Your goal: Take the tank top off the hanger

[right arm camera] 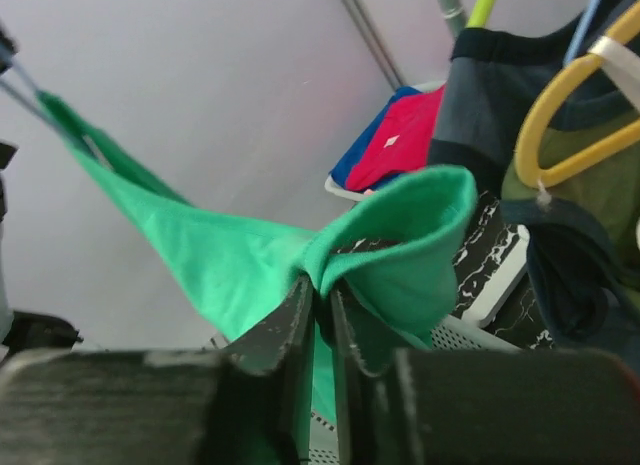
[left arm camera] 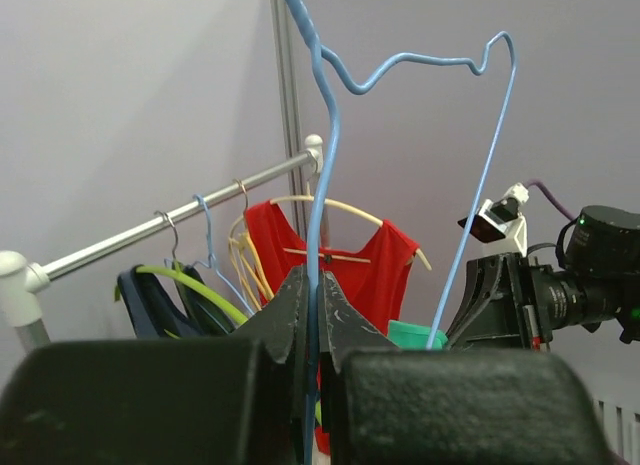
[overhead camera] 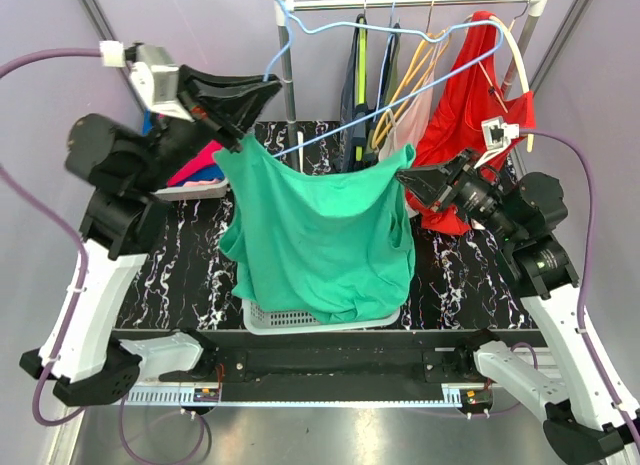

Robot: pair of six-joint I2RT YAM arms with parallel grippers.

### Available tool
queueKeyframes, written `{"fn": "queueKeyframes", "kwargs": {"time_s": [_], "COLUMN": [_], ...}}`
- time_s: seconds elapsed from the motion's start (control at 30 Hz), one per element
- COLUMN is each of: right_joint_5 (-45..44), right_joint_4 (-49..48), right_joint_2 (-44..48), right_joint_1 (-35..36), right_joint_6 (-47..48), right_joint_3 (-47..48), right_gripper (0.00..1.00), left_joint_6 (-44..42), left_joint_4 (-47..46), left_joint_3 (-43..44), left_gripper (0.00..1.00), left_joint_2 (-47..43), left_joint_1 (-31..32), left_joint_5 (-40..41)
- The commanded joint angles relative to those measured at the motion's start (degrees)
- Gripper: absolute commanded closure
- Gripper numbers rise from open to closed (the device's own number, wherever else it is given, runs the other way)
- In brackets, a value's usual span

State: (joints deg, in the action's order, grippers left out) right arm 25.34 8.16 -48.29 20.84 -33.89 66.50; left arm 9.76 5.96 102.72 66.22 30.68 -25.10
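Two hands are busy with one green tank top (overhead camera: pixel 320 235). The left hand (overhead camera: pixel 230 135) is shut tight on the thin blue hanger (left arm camera: pixel 325 185). In the left wrist view its two black fingers (left arm camera: pixel 290 305) squeeze the wire with no gap between them. The hanger is tilted, with its low end at the left hand and its high end up near the rail (overhead camera: pixel 420 0).

The right hand (overhead camera: pixel 408 177) is pinched shut on one shoulder of the tank top. In the right wrist view the green cloth is folded and held between the fingers (right arm camera: pixel 295 315). This shoulder sits below the blue wire and apart from it. The other shoulder is up by the left hand, at the low end of the hanger.

Most of the tank top hangs down between the two hands. Its bottom edge droops into a white basket (overhead camera: pixel 270 320) on the black bench (overhead camera: pixel 460 275). A red top (overhead camera: pixel 460 115) hangs on the rail behind the right hand.
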Motion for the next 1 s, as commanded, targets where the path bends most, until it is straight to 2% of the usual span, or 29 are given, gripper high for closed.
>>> {"fn": "queueKeyframes", "kwargs": {"time_s": [0.0, 0.07, 0.17, 0.27, 0.33, 0.4, 0.47, 0.5, 0.53, 0.6, 0.83, 0.97], "right_joint_5": [8.06, 6.83, 6.48, 3.24, -0.36, -4.23, -12.39, -15.90, -22.03, -25.07, -30.96, -35.44], "right_joint_4": [-5.97, -4.74, -4.38, -4.39, -4.21, -3.07, -0.53, 0.27, 1.32, 0.81, -7.63, -11.59], "right_joint_2": [1.89, 2.24, 1.36, 0.48, -0.83, -3.72, -6.27, -9.16, -10.58, -12.95, -15.42, -20.25], "right_joint_1": [0.25, 0.60, 2.00, 6.90, 10.52, 17.98, 24.57, 30.78, 33.01, 36.10, 36.46, 39.79], "right_joint_6": [0.82, 2.42, 4.62, 9.34, 11.82, 17.08, 24.17, 26.48, 28.51, 31.77, 34.84, 38.54], "right_joint_3": [1.97, 1.53, 0.83, 0.65, 1.35, 3.36, 5.21, 7.13, 8.02, 8.91, 6.72, 7.33], "right_gripper": [0.74, 0.43, 0.26, 0.17, 0.16, 0.15, 0.14, 0.14, 0.13, 0.13, 0.12, 0.14], "left_joint_6": [-0.44, -0.88, -1.32, -2.20, -2.46, -2.99, -3.08, -3.25, -3.43, -4.04, -3.87, -3.61], "left_joint_4": [-3.05, -2.97, -2.97, -2.79, -2.79, -2.70, -2.62, -2.36, -2.18, -1.83, -1.65, -1.47], "left_joint_3": [0.55, 1.08, 2.14, 3.98, 6.08, 7.67, 9.86, 10.39, 10.75, 10.58, 7.32, 7.06], "left_gripper": [1.00, 1.00, 1.00, 1.00, 1.00, 1.00, 1.00, 1.00, 1.00, 1.00, 1.00, 1.00], "left_joint_2": [2.07, 3.12, 5.15, 7.25, 8.92, 10.51, 11.74, 12.00, 12.09, 11.66, 8.32, 8.05], "left_joint_1": [1.84, 2.46, 4.30, 6.93, 7.73, 8.61, 8.96, 8.88, 8.87, 8.88, 8.96, 8.96], "left_joint_5": [2.16, 2.16, 2.43, 3.21, 3.48, 3.48, 3.57, 3.66, 3.83, 4.01, 3.66, 3.75]}}
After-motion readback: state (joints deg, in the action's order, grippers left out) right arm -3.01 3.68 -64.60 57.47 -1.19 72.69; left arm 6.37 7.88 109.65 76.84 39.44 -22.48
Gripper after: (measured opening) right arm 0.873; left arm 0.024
